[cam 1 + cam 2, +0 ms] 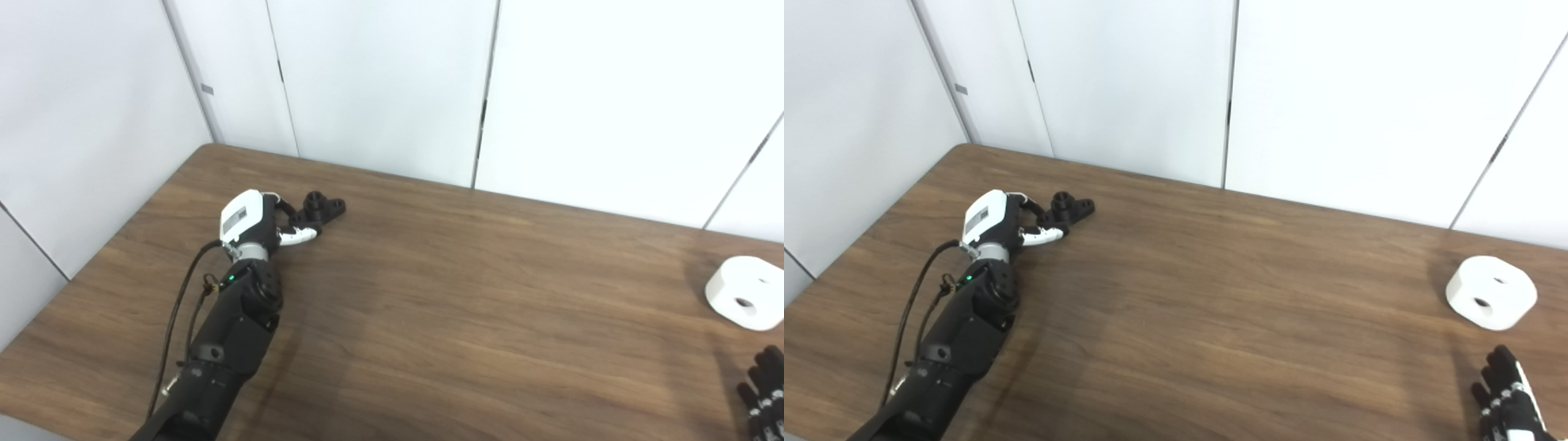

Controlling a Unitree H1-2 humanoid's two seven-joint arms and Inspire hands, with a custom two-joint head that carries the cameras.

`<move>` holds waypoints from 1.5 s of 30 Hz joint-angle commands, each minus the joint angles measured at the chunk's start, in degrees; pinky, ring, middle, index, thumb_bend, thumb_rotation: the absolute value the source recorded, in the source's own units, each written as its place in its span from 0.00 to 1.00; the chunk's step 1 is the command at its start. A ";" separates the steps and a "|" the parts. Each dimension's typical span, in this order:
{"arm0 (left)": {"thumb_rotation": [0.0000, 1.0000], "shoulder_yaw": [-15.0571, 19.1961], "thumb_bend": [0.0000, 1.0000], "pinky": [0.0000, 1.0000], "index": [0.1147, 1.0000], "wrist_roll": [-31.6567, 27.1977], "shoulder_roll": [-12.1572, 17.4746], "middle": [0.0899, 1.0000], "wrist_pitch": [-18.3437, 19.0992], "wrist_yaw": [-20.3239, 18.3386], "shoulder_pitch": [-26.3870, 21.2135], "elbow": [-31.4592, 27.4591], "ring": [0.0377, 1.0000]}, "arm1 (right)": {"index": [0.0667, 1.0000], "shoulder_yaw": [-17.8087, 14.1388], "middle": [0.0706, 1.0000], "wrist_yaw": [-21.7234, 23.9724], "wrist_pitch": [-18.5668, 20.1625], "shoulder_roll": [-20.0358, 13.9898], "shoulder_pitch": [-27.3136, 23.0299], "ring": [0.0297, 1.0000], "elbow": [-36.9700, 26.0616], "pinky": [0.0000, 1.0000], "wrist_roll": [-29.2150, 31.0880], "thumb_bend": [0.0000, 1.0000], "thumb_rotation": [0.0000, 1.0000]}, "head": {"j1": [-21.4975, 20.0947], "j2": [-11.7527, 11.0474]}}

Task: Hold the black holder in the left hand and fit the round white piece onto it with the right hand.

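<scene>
Two things matter here, and they sit far apart on the brown worktop (429, 318). The black holder (320, 208) lies near the far left corner. The left hand (254, 222) is right next to it, with its fingers (300, 235) curled around the near end of the holder. I think it is just starting to grab it, but I cannot tell if the hold is tight yet. The holder is flat on the worktop, not lifted. The round white piece (1491, 293) rests alone near the right edge, holes facing up. The right hand (1510, 395) waits low by the near right corner, close to the piece but not touching, holding nothing, fingers apart. It probably waits there so it can reach the piece fast.
</scene>
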 commanded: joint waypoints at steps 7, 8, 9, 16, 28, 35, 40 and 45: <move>0.06 -0.20 0.52 0.95 0.41 -1.07 0.82 0.75 -0.90 3.27 -2.33 -0.25 0.88 | 0.95 -0.17 0.98 0.06 -0.46 -0.22 0.19 1.00 -0.97 0.98 -0.33 0.62 0.85 | -0.01 0.20; 0.06 -0.29 0.52 0.95 0.41 -1.27 0.83 0.75 -1.20 3.51 -2.25 -0.19 0.87 | 0.95 -0.20 0.98 0.00 -0.38 -0.16 0.19 1.00 -1.03 0.98 -0.30 0.62 0.85 | -0.11 0.25; 0.05 -0.36 0.52 0.95 0.41 -1.48 0.84 0.74 -1.44 3.71 -2.16 -0.17 0.87 | 0.95 -0.20 0.98 -0.05 -0.24 -0.13 0.20 1.00 -1.11 0.97 -0.30 0.62 0.85 | -0.11 0.25; 0.05 -0.95 0.52 0.92 0.41 -1.92 1.10 0.73 -2.17 4.54 -2.12 0.58 0.86 | 0.96 -0.24 0.98 -0.16 -0.09 -0.17 0.18 1.00 -1.14 0.98 -0.34 0.63 0.84 | -0.16 0.28; 0.05 -1.76 0.52 0.90 0.41 -2.55 1.60 0.73 -2.45 3.80 -1.71 0.25 0.84 | 0.96 -0.25 0.99 -0.05 -0.19 -0.31 0.18 1.00 -1.18 0.98 -0.29 0.61 0.86 | -0.26 0.57; 0.05 -2.07 0.52 0.92 0.41 -4.21 1.24 0.74 -1.80 2.31 -0.40 -3.03 0.86 | 0.95 -0.26 0.98 -0.36 -0.05 0.05 0.12 1.00 -1.41 0.97 -0.28 0.62 0.84 | -0.63 0.85; 0.05 -3.40 0.52 0.91 0.41 -4.10 1.68 0.74 -1.65 -0.64 1.78 -8.09 0.86 | 0.96 0.10 0.98 -0.65 0.52 0.24 0.04 1.00 -1.89 0.98 -0.85 0.61 0.84 | -0.84 0.96; 0.05 -5.45 0.52 0.88 0.42 -3.06 1.99 0.75 -1.42 -3.38 4.48 -12.64 0.84 | 0.96 0.25 0.98 -0.92 1.15 0.45 0.03 1.00 -2.31 0.99 -0.92 0.62 0.84 | -0.95 1.10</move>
